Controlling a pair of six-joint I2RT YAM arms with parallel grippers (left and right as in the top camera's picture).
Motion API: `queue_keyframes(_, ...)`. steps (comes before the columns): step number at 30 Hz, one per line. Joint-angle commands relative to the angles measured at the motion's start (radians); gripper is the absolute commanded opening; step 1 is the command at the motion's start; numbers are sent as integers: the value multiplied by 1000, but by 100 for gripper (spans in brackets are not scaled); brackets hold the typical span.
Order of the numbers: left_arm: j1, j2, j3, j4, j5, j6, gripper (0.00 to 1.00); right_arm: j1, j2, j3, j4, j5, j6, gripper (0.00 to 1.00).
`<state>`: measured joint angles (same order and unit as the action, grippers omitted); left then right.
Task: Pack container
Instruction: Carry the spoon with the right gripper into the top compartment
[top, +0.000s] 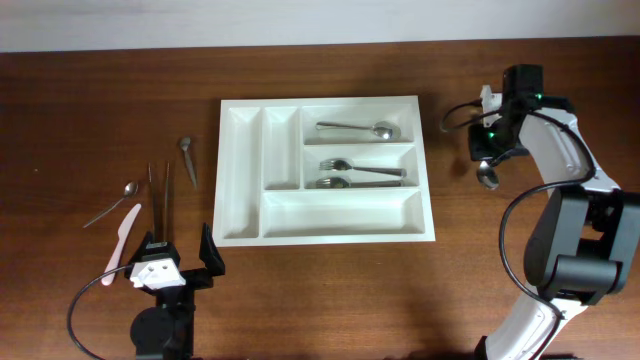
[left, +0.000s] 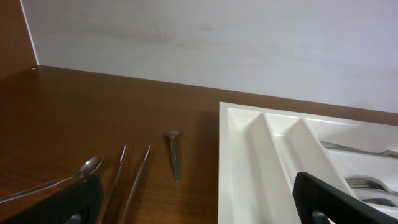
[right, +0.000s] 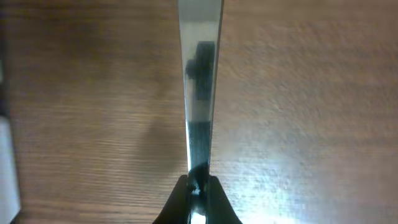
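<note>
Overhead, the bench (top: 80, 110) is dark brown wood, with a strip of white wall (top: 300, 20) along its far edge. At the far left lie a small spoon (top: 128, 188) and a pale knife (top: 124, 235), both slanted. Just beside them are two thin rods (top: 160, 195), side by side, and a short metal piece (top: 187, 158) a little further back. The left pincer (top: 180, 258) hangs near the front edge just in front of the rods' near ends. Its fingers are spread wide and grip nothing. The left wrist view shows the same gap, with the rods, the short metal piece and part of the tray in view between the two pads (left: 62, 202).

A band of bare bench separates these loose things from the container (top: 228, 170). It sits flat at mid-bench, square to the edges, with its two narrow compartments on the left. A spoon (top: 357, 128) lies in the upper long compartment and two utensils (top: 360, 174) in the middle one.

Right of the tray is more bare wood, and then the right pincer (top: 490, 155), well apart from the tray's right rim. It is closed on the handle of a held spoon (top: 487, 177), whose bowl points toward the front. The right wrist view shows the fingers (right: 198, 199) clamped on that flat handle over blurred wood. Whether the bowl touches the bench cannot be told.
</note>
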<state>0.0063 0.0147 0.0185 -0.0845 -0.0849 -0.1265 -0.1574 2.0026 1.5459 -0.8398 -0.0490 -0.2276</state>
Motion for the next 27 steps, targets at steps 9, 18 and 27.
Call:
queue_keyframes(9, 3, -10, -6, 2, 11, 16, 99, 145, 3, 138, -1, -214, -410, 4)
queue_keyframes(18, 3, -10, -6, 2, 11, 16, 99, 327, 3, 142, 81, -178, -848, 4)
queue_keyframes(27, 3, -10, -6, 2, 11, 16, 99, 375, 8, 142, 320, -128, -850, 4)
